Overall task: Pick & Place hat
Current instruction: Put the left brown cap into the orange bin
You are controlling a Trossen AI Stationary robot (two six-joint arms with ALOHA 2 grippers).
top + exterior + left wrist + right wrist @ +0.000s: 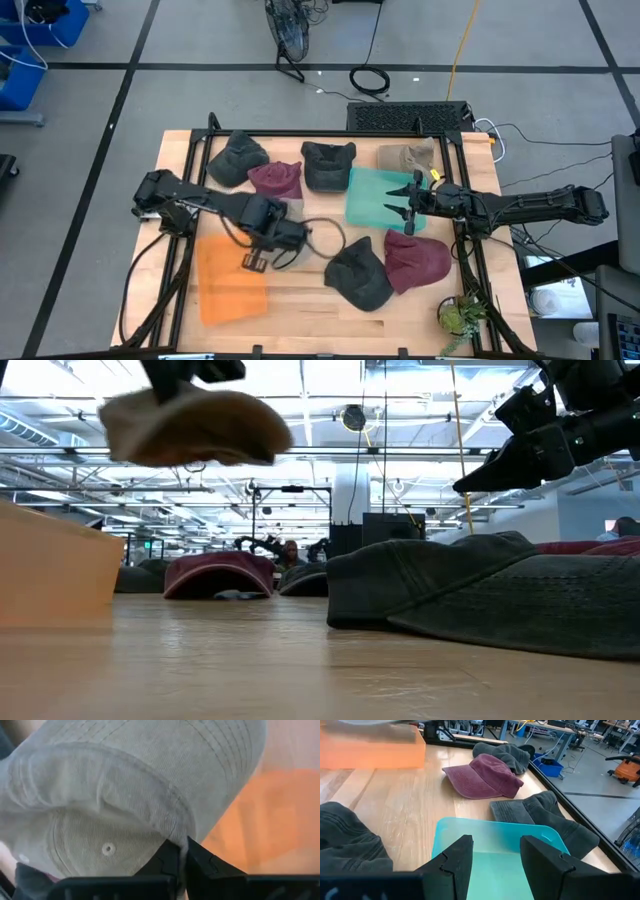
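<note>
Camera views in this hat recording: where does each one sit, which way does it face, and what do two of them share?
High: overhead, straight down on the table; both arms show.
Low: at tabletop height, level across; the beige cap hangs aloft, the left gripper above.
Left wrist: on the left arm, facing the beige cap pinched in the left gripper.
Right wrist: on the right arm, over the teal bin, fingers apart.
Shared: high and right wrist both show the teal bin.

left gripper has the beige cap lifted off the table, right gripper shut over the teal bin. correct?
One thing is off: the right gripper is open, not shut; the right wrist view shows its fingers spread apart above the teal bin. The rest holds: the left gripper is closed on the beige cap, which the low view shows clear of the table.
</note>
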